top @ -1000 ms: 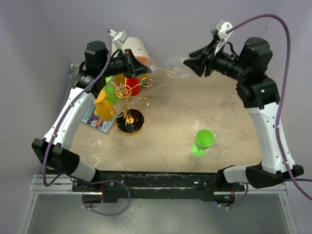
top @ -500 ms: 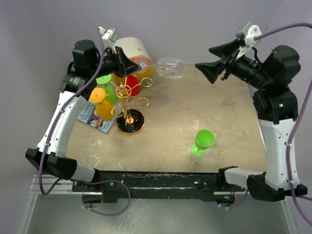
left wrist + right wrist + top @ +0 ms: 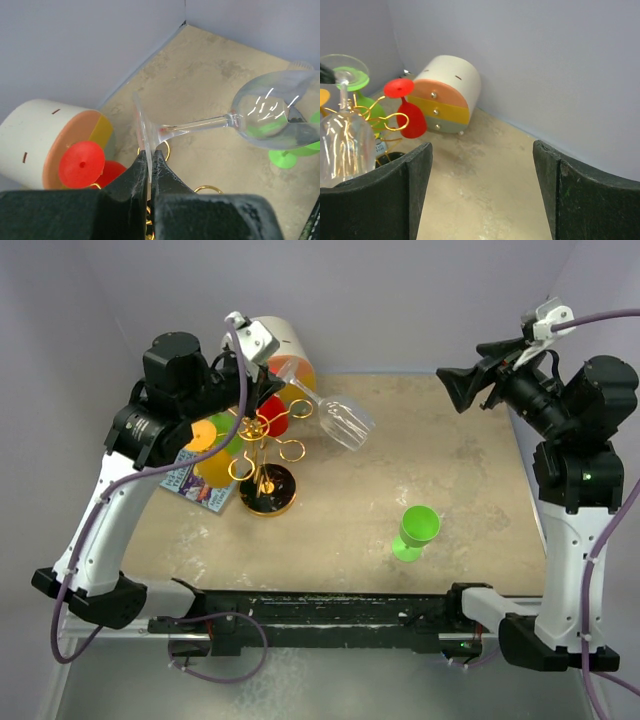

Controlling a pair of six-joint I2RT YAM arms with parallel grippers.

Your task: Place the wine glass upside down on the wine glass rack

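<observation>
Withdrawn right gripper (image 3: 481,150) gapes; left gripper (image 3: 150,154) pinches the wine glass (image 3: 272,117) above the beige table (image 3: 450,470).

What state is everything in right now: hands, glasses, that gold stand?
Clear wine glass, tilted in the air, not hung yet.
Left hand, shut on its foot.
Right hand, open, empty.
Wine glass rack, upright, red glass hanging upside down.
Green glass, standing on the table.

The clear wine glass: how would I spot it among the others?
Find the gold wire rack on the table's left side. Just above it, the left hand pinches the clear wine glass by its foot, bowl tilted toward the table's middle. It is the only see-through one; the neighbouring glasses are red, orange and green.
</observation>
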